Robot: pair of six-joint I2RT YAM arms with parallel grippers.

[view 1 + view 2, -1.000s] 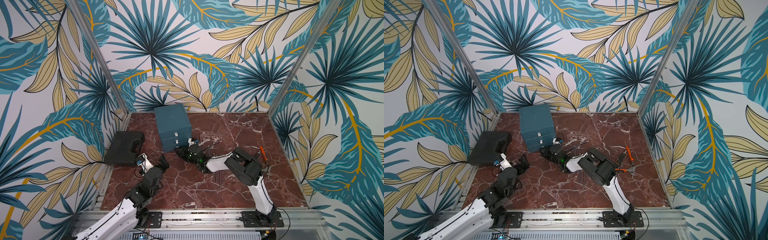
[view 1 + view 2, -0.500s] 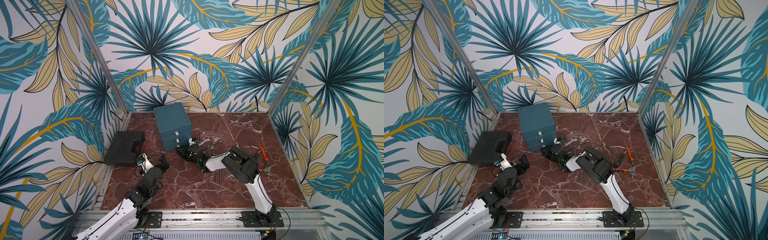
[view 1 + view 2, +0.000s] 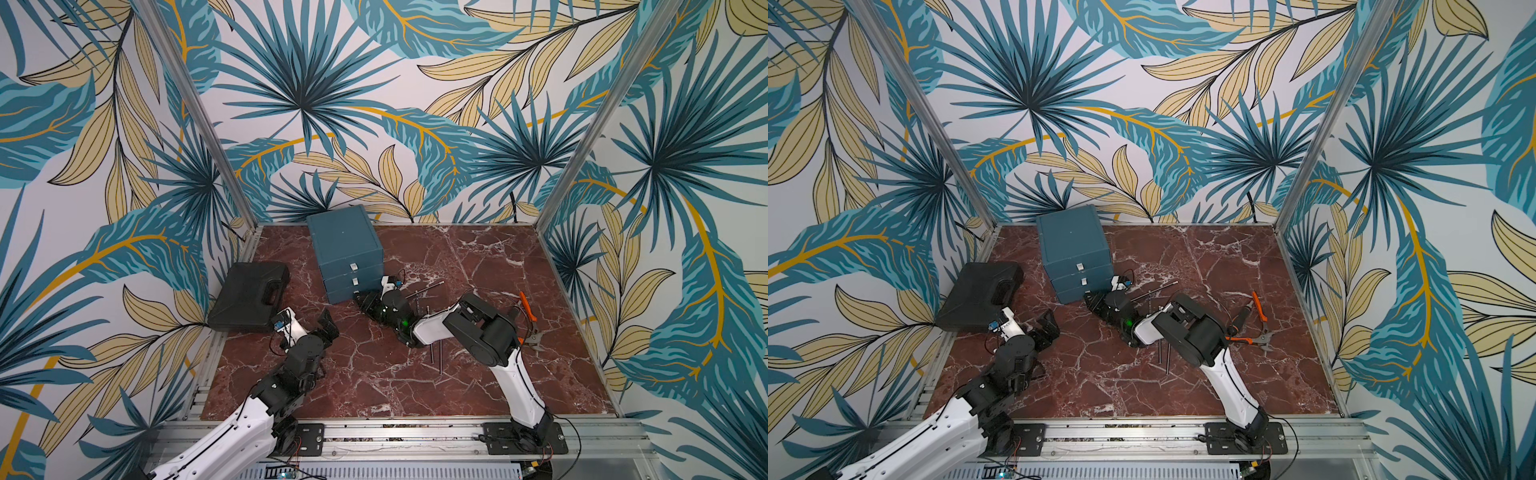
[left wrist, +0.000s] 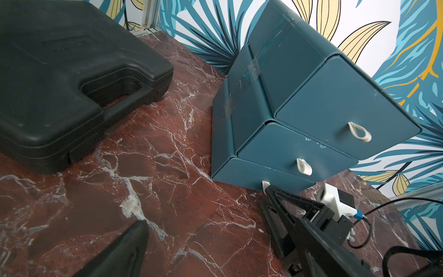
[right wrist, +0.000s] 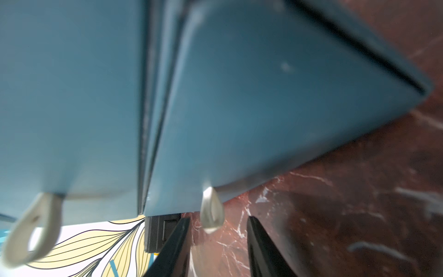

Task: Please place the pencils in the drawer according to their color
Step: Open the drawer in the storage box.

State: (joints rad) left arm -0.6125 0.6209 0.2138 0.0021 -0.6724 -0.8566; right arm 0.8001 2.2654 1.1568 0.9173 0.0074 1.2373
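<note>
Evidently the step in hand is opening a drawer: the right gripper (image 5: 217,221) is lying low on the table at the foot of the drawer cabinet (image 3: 347,249). Its two dark fingers are standing partly apart, straddling the white pull tab (image 5: 212,211) of the lowest drawer without pinching it, a gap showing on either side. All three drawer fronts are looking shut, so no sorting is possible yet. The pencils (image 3: 439,363) are lying out on the marble, none inside the cabinet: two are resting side by side under the right forearm. Another pencil (image 3: 424,289) is slanting just beyond the wrist. They are showing dark and thin in both top views, too small for telling colours, and more may be hiding beneath the arm. The next move, I judge, is calling for the jaws to close squarely on that soft loop and pull straight away from the front. It needs doing gently, since the light cabinet could be sliding along instead of opening. The left gripper (image 3: 328,325) is hovering fully spread and empty near the black case (image 3: 249,297), apart from the cabinet. The red-brown marbled tabletop (image 3: 374,390) is also carrying orange-handled pliers (image 3: 528,320) toward the right, and leaf-patterned walls (image 3: 374,83) are enclosing the cell on three sides.
</note>
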